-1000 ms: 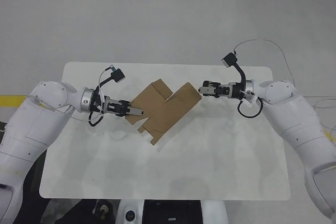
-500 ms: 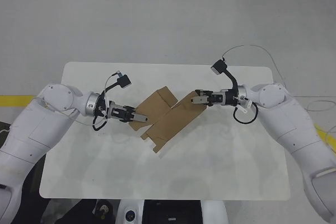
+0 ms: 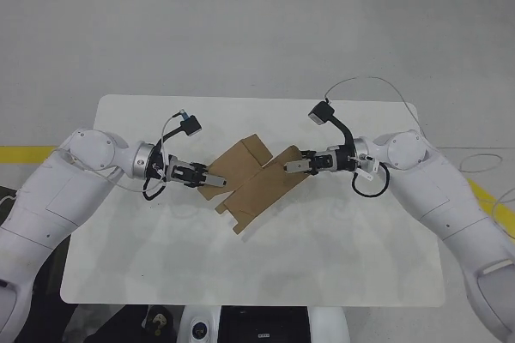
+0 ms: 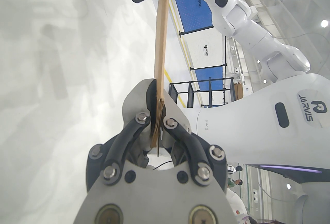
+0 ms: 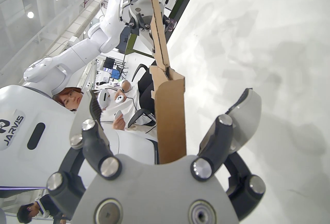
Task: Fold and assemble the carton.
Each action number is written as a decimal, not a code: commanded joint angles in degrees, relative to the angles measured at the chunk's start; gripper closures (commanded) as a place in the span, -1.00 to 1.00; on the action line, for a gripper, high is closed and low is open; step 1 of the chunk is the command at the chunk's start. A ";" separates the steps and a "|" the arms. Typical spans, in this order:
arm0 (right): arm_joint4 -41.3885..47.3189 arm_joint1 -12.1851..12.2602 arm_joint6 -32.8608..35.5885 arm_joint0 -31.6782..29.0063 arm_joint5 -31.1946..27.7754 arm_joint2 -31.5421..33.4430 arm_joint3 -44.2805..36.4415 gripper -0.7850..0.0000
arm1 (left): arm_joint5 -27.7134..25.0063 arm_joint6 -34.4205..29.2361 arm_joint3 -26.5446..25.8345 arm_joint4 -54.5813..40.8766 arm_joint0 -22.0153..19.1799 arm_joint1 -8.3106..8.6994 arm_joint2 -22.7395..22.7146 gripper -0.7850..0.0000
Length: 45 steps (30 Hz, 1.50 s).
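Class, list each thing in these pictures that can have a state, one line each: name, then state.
carton: flattened, not yet assembled, held by one end.
left gripper: shut on the carton's end.
right gripper: open, jaws either side of the carton's other end, not gripping.

A white, rectangular table (image 3: 343, 257) with rounded corners stands on a pale grey floor (image 3: 240, 43).

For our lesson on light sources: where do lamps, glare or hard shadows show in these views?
Left wrist view: bright ceiling lamps glare beyond the carton; right wrist view: more such lamps; top view: the table is evenly lit, no hard shadow beneath the carton.
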 commanded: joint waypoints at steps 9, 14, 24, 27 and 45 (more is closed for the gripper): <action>0.02 0.58 0.08 0.63 0.09 -1.10 0.20 0.19 | -0.56 0.56 0.62 -0.53 -0.93 0.24 1.19 1.00; 0.28 0.83 0.22 0.72 0.23 -1.74 0.18 0.66 | -0.66 0.67 0.85 -0.93 -1.30 0.39 1.64 1.00; 0.94 1.05 0.21 1.20 0.21 -3.02 -0.04 1.00 | -1.13 1.14 1.59 -1.07 -1.90 0.59 2.65 1.00; 1.17 1.08 0.18 1.41 0.18 -3.38 0.00 1.00 | -1.16 1.16 1.40 -1.33 -2.13 0.66 2.87 1.00; 3.58 0.18 -3.74 0.86 -2.70 -2.41 6.53 1.00 | -5.71 5.73 4.96 -5.38 -2.57 1.52 -0.12 -1.00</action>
